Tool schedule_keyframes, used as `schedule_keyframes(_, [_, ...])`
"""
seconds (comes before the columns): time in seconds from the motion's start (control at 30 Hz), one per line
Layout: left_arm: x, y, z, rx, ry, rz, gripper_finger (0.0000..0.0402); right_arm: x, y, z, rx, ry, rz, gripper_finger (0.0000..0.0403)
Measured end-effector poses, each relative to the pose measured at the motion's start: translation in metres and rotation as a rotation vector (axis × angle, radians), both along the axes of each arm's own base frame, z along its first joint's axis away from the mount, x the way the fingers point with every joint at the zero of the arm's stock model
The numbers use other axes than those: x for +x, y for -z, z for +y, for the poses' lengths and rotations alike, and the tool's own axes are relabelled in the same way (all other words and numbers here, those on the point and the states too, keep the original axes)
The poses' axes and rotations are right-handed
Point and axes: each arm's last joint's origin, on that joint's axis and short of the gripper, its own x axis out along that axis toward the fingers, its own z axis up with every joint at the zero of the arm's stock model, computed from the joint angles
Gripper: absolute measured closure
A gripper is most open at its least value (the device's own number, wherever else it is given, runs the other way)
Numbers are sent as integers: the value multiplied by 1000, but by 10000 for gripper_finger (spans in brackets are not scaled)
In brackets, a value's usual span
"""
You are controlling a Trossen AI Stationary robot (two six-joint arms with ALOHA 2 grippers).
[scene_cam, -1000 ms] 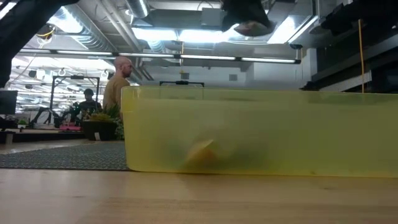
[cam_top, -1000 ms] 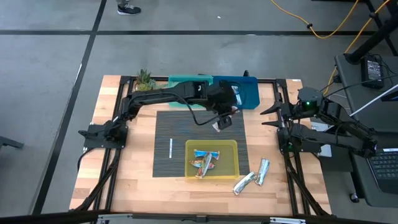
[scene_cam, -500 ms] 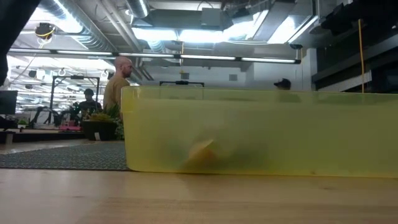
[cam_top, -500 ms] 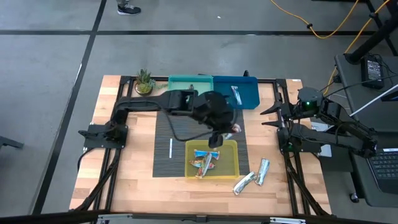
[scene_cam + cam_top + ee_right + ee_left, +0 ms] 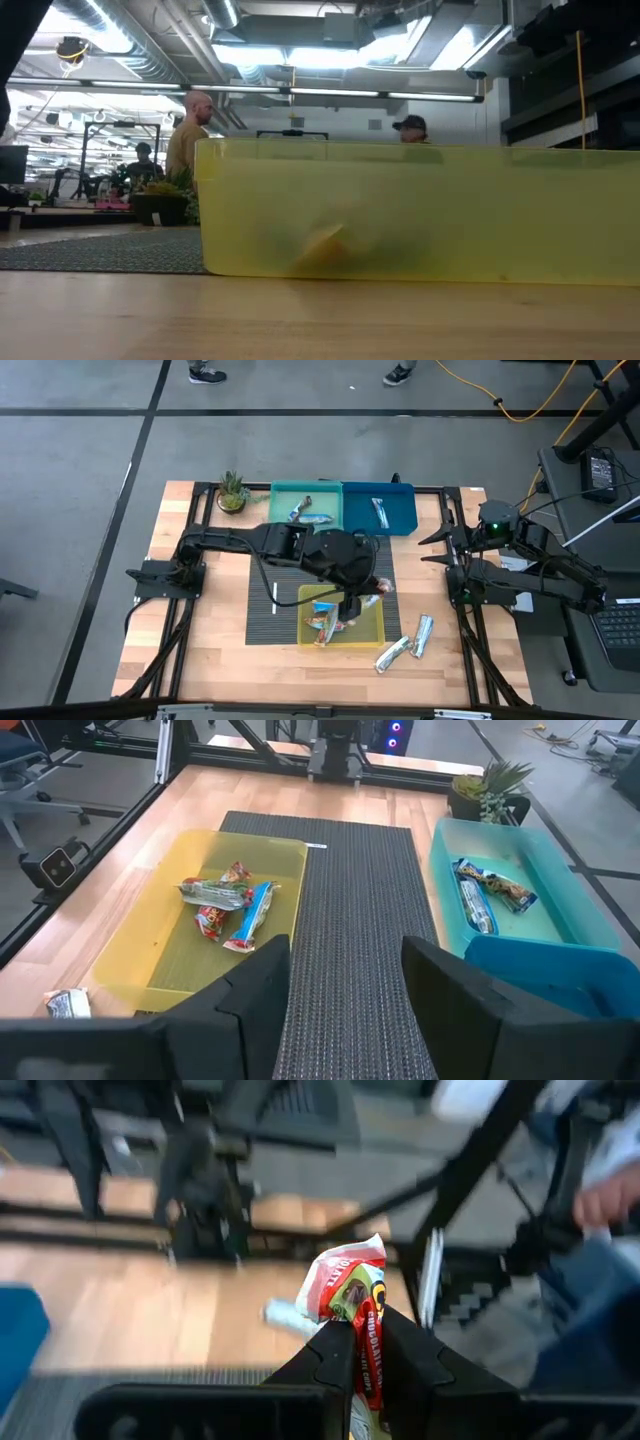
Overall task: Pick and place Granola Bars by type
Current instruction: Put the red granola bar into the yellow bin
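Wooden worktop (image 5: 210,620) below — left fingers (image 5: 366,1348) clench an orange-red granola bar (image 5: 352,1295) over the yellow bin (image 5: 372,628); right fingers (image 5: 345,982) stand released, parked aside.

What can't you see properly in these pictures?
- Low view: bars inside the yellow bin are only smears through its cloudy wall.
- High view: the left gripper hides part of the bin's pile.
- Left wrist view: the held bar is partly covered by the fingers.

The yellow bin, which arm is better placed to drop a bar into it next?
Left. Its fingers grip a red-wrapped bar above the yellow bin; the right gripper waits open, off by the table's right edge.
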Motion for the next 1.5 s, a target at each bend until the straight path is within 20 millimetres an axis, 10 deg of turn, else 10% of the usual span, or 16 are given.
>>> schedule_keyframes(0.37, [7,4,1,12,-86,-34,373,0,0,0,3,0,1,207])
schedule_keyframes(0.67, [40,96,-4,34,-66,272,373,0,1,1,10,-9,10,207])
schedule_keyframes(1.17, [73,168,5,-49,111,412,373,-1,2,1,-6,-30,18,207])
schedule_keyframes(1.5, [79,181,21,85,148,415,373,-1,3,1,-4,-30,27,207])
